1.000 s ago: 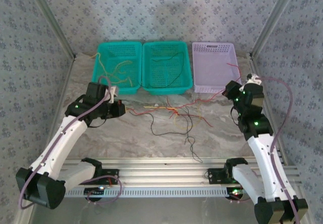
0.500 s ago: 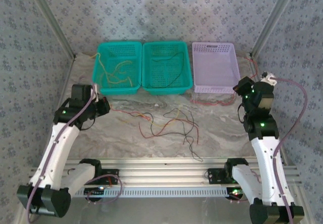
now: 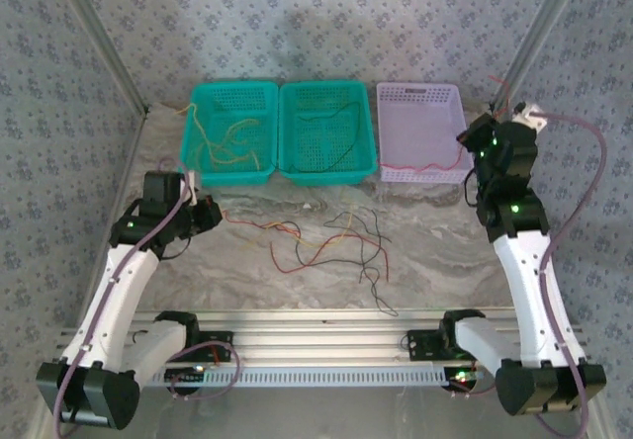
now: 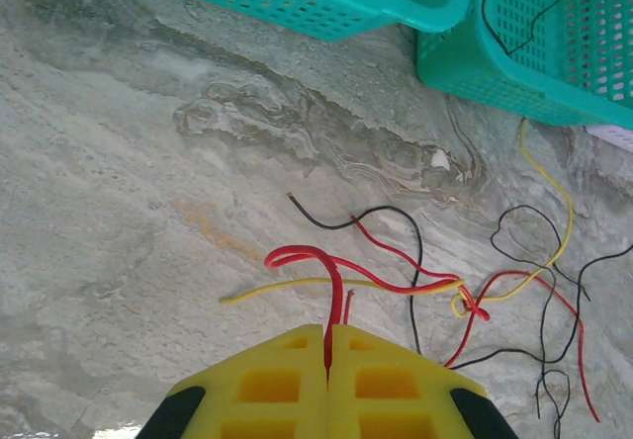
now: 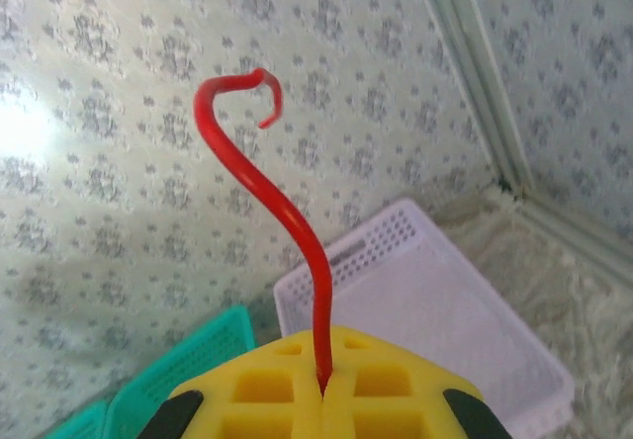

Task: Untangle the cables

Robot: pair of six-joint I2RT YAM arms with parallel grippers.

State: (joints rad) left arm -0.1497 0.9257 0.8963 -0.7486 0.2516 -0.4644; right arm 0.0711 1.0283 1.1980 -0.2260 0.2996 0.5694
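Observation:
The cables [image 3: 336, 241] lie in a loose red, black and yellow tangle on the marble table, mid-front. My left gripper [image 3: 211, 212] is low at the left, shut on a red cable [image 4: 334, 281] that loops out to a knot with a yellow cable [image 4: 287, 287]. A black cable [image 4: 391, 212] crosses them. My right gripper [image 3: 482, 134] is raised at the back right, shut on another red cable end [image 5: 297, 231] that sticks up with a hooked tip. From it a red strand [image 3: 427, 169] trails down across the front of the lilac basket [image 3: 420, 88].
Two teal baskets stand at the back: the left one [image 3: 232, 88] holds yellow cables [image 3: 223, 142], the middle one [image 3: 326, 87] a black cable [image 3: 346, 132]. The lilac basket's floor [image 5: 445, 301] is below my right gripper. Frame posts and papered walls close in both sides.
My right gripper rose and swung back to the right, drawing its red cable out of the tangle toward the lilac basket. The left gripper pulled left. The tangle spread out and loosened.

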